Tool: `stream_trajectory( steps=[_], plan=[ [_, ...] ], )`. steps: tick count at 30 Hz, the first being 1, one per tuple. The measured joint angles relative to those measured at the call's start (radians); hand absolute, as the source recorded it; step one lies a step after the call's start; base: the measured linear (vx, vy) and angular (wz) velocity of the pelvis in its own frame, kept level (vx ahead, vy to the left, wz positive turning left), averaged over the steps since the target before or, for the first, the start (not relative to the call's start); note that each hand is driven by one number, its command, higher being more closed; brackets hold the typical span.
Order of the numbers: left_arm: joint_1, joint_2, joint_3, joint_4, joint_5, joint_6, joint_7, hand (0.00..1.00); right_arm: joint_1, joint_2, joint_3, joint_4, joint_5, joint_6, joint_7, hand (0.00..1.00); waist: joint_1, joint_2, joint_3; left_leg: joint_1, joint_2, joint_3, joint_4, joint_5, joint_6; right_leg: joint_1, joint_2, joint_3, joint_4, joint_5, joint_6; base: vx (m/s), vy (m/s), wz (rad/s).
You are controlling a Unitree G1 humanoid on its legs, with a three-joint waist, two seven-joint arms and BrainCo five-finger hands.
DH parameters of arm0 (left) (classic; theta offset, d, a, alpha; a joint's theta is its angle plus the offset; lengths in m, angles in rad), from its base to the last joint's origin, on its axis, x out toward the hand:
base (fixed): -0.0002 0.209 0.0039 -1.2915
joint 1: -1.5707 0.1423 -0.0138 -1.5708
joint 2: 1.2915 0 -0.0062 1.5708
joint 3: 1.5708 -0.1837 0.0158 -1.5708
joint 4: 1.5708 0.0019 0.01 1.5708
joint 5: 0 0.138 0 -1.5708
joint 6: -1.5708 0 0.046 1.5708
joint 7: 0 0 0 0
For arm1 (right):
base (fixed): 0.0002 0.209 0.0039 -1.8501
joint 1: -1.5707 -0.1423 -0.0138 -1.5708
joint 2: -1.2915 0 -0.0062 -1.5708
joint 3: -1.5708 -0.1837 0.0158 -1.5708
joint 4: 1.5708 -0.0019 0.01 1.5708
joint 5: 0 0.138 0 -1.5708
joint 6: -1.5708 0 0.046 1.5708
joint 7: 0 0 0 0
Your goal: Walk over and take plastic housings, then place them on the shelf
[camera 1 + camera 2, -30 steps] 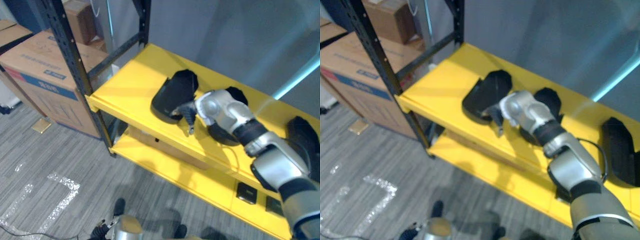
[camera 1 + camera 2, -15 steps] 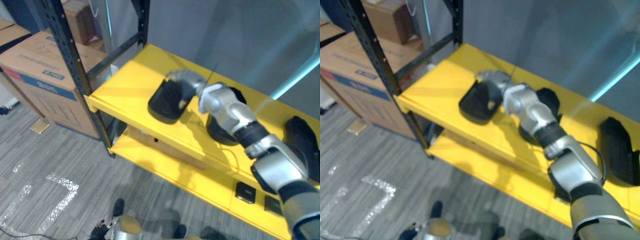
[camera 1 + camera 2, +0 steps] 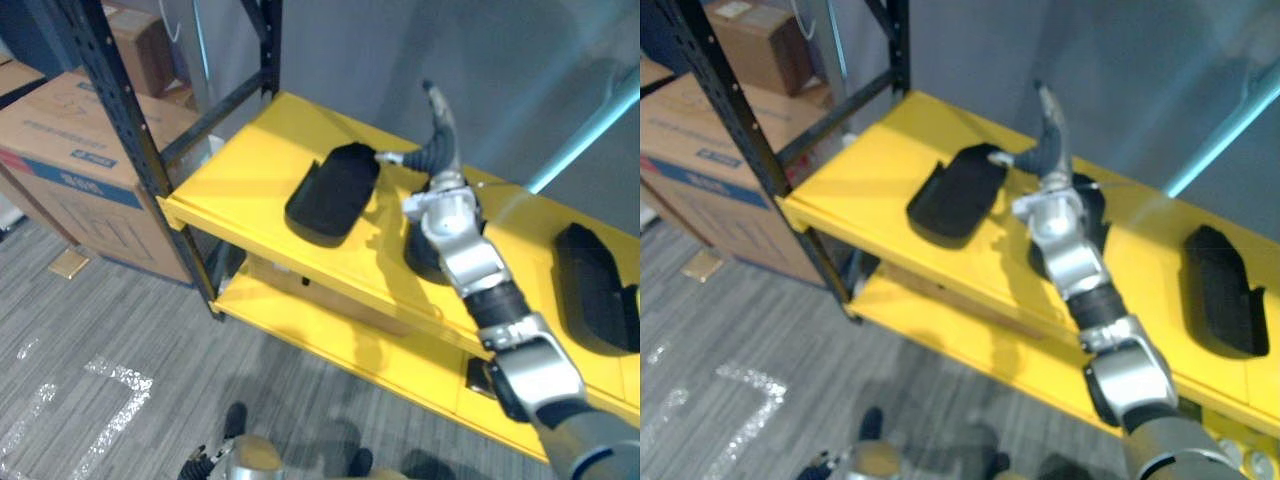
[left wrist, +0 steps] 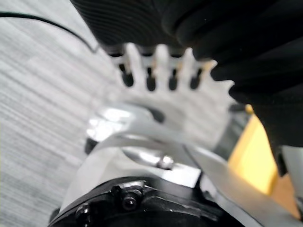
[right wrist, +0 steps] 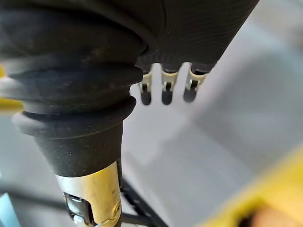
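Above the yellow shelf [image 3: 250,170], right hand [image 3: 440,135] now lifted off the black housing [image 3: 333,193], fingers released

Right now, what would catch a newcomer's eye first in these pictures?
The bright yellow shelf stands out, with three black plastic housings on its upper level: the left housing, the middle housing partly behind the arm, the right housing. The right hand is raised above them, open and empty. Cardboard boxes stand left of the rack.

The yellow shelf [image 3: 250,170] carried three black plastic housings on its upper board: the left housing [image 3: 330,195] near the left end, the middle housing [image 3: 418,258] mid-board, the right housing [image 3: 590,290] toward the right end.
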Motion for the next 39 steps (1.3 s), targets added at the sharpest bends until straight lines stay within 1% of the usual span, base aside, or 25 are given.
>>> stream_trajectory(
  steps=[1, 4, 7, 13, 16, 18, 19, 22, 24, 27, 30, 33, 37, 39],
  plan=[
    [0.001, -0.004, 0.0, 0.0, 0.0, 0.0, 0.0, 0.0, 0.0, 0.02, -0.011, 0.023, 0.024, 0.005, 0.027, 0.0, -0.001, 0.009, 0.0, 0.007, 0.0, 0.003, 0.0, 0.0, 0.0, 0.003, -0.001, 0.002, 0.0, 0.0, 0.0, -0.01, 0.001, -0.12],
    [0.005, -0.013, 0.0, 0.001, -0.004, -0.002, 0.0, 0.0, -0.009, 0.038, -0.04, 0.062, 0.025, 0.004, 0.064, 0.0, -0.001, 0.024, -0.006, 0.011, 0.0, -0.001, 0.0, 0.0, 0.0, 0.015, 0.0, -0.001, -0.002, 0.0, 0.0, -0.02, -0.001, 0.03],
    [0.014, -0.021, 0.001, 0.002, -0.008, -0.001, 0.002, 0.0, -0.046, 0.058, -0.045, 0.086, 0.025, 0.004, 0.093, 0.0, 0.0, 0.033, -0.01, 0.011, 0.0, -0.003, 0.0, 0.0, 0.0, 0.016, 0.0, -0.003, -0.002, 0.0, -0.001, -0.01, 0.0, 0.02],
    [0.015, -0.025, 0.003, 0.002, -0.009, 0.003, 0.005, 0.0, -0.121, 0.1, -0.054, 0.149, 0.025, 0.004, 0.091, 0.0, 0.007, 0.038, -0.008, 0.007, 0.0, -0.023, 0.0, 0.001, -0.002, 0.026, 0.0, -0.02, -0.003, 0.0, -0.002, -0.01, -0.001, 0.07],
    [0.015, -0.029, 0.002, 0.002, -0.01, 0.003, 0.005, 0.0, -0.133, 0.102, -0.054, 0.175, 0.024, 0.009, 0.089, 0.0, 0.014, 0.041, -0.006, 0.007, -0.001, -0.029, 0.0, 0.002, -0.003, 0.034, 0.002, -0.029, -0.005, -0.002, -0.003, 0.0, -0.002, 0.11],
    [0.013, -0.031, 0.002, 0.001, -0.01, 0.003, 0.005, 0.0, -0.139, 0.102, -0.054, 0.194, 0.024, 0.016, 0.083, 0.0, 0.023, 0.045, -0.004, 0.006, -0.001, -0.029, 0.0, 0.002, -0.003, 0.034, 0.001, -0.029, -0.005, -0.002, -0.003, 0.0, 0.0, 0.0],
    [0.012, -0.033, 0.001, 0.001, -0.01, 0.003, 0.004, 0.0, -0.142, 0.103, -0.054, 0.205, 0.022, 0.028, 0.078, 0.0, 0.028, 0.047, -0.002, 0.005, -0.001, -0.03, 0.0, 0.002, -0.003, 0.034, 0.001, -0.03, -0.005, -0.002, -0.003, 0.0, 0.0, 0.0],
    [0.01, -0.038, -0.001, 0.001, -0.013, 0.004, 0.004, 0.0, -0.167, 0.104, -0.054, 0.257, 0.011, 0.056, 0.056, 0.0, 0.03, 0.058, 0.005, 0.0, -0.001, -0.034, 0.0, 0.004, -0.002, 0.033, 0.001, -0.033, -0.004, -0.002, -0.003, 0.0, 0.001, 0.02],
    [0.008, -0.037, -0.007, 0.001, -0.026, 0.006, 0.004, 0.0, -0.177, 0.103, -0.06, 0.273, -0.011, 0.059, 0.02, 0.0, 0.027, 0.064, 0.01, -0.012, -0.002, -0.046, 0.0, 0.007, -0.002, 0.029, 0.001, -0.042, -0.004, -0.002, -0.003, -0.01, -0.002, 0.13],
    [-0.003, -0.038, -0.017, -0.001, -0.04, 0.01, 0.003, 0.0, -0.189, 0.095, -0.105, 0.274, -0.049, 0.059, -0.039, 0.0, 0.03, 0.073, 0.033, -0.029, -0.002, -0.06, 0.0, 0.014, -0.002, 0.017, 0.002, -0.058, 0.002, -0.002, -0.003, -0.02, 0.002, 0.14],
    [-0.019, -0.037, -0.026, -0.003, -0.048, 0.012, 0.002, 0.0, -0.241, 0.091, -0.108, 0.275, -0.083, 0.059, -0.077, 0.0, 0.029, 0.084, 0.081, -0.032, -0.002, -0.059, 0.0, 0.016, -0.001, 0.012, 0.0, -0.057, 0.006, -0.002, -0.003, -0.01, 0.004, -0.01],
    [-0.023, -0.036, -0.031, -0.008, -0.049, 0.011, 0.002, 0.0, -0.272, 0.077, -0.108, 0.275, -0.089, 0.061, -0.103, 0.0, 0.029, 0.083, 0.096, -0.056, -0.003, -0.059, 0.0, 0.019, 0.0, -0.015, -0.001, -0.056, 0.014, -0.002, -0.003, 0.0, 0.0, 0.0],
    [-0.026, -0.03, -0.044, -0.011, -0.051, 0.01, 0.001, 0.0, -0.286, 0.065, -0.108, 0.277, -0.088, 0.09, -0.104, 0.0, 0.029, 0.082, 0.112, -0.062, -0.006, -0.059, 0.001, 0.023, 0.003, -0.022, -0.004, -0.056, 0.02, -0.002, -0.003, 0.02, 0.001, 0.01],
    [-0.028, -0.029, -0.046, -0.012, -0.069, 0.011, 0.001, 0.0, -0.287, 0.055, -0.107, 0.277, -0.088, 0.097, -0.085, 0.0, 0.028, 0.084, 0.121, -0.062, -0.006, -0.059, 0.001, 0.023, 0.003, -0.022, -0.004, -0.055, 0.02, -0.002, -0.004, 0.0, 0.0, 0.0]
  ],
)
